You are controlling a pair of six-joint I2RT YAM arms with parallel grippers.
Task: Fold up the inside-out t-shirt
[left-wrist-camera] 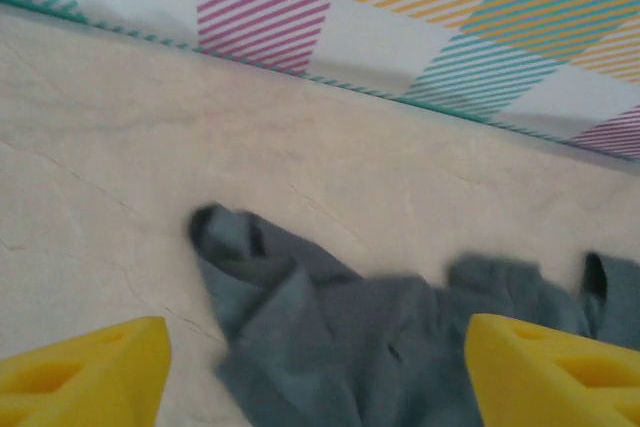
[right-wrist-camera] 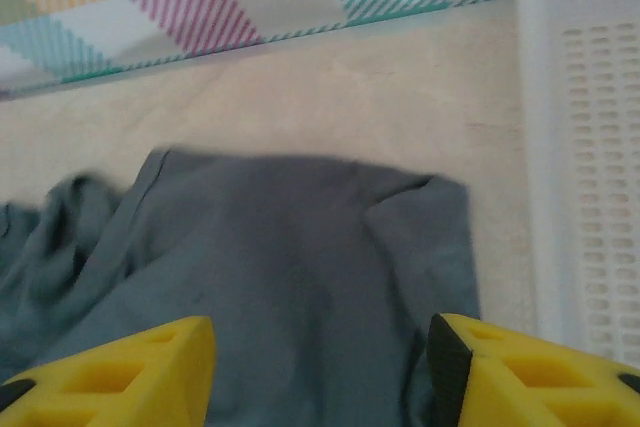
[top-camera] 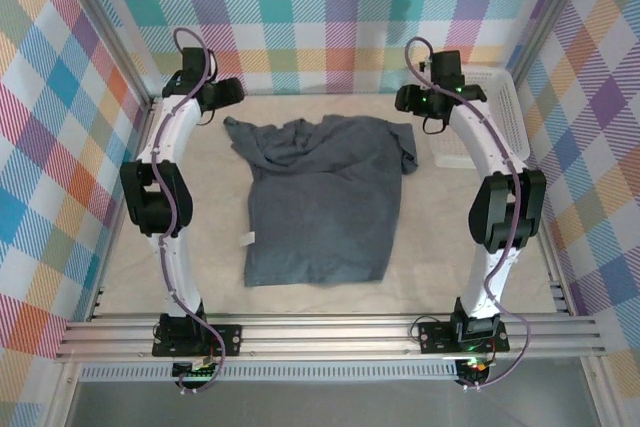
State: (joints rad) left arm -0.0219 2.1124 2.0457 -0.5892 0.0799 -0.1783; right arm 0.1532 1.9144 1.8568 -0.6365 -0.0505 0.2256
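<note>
The inside-out t-shirt [top-camera: 320, 197] lies spread on the table, dark slate-grey. Its hem is toward the arm bases and its collar end is bunched at the back. My left gripper [top-camera: 228, 95] hovers by the shirt's far left corner. In the left wrist view its yellow fingers [left-wrist-camera: 80, 377] stand wide apart, open, above the crumpled left sleeve [left-wrist-camera: 300, 327]. My right gripper [top-camera: 408, 99] hangs over the far right corner. In the right wrist view it [right-wrist-camera: 320, 372] is open above the flat right sleeve [right-wrist-camera: 300, 277], holding nothing.
A white mesh basket [top-camera: 500, 97] stands at the back right, just right of the right gripper, and its wall [right-wrist-camera: 585, 147] is close to the sleeve. Checked walls [top-camera: 330, 17] enclose the table on three sides. A metal rail [top-camera: 320, 332] runs along the front.
</note>
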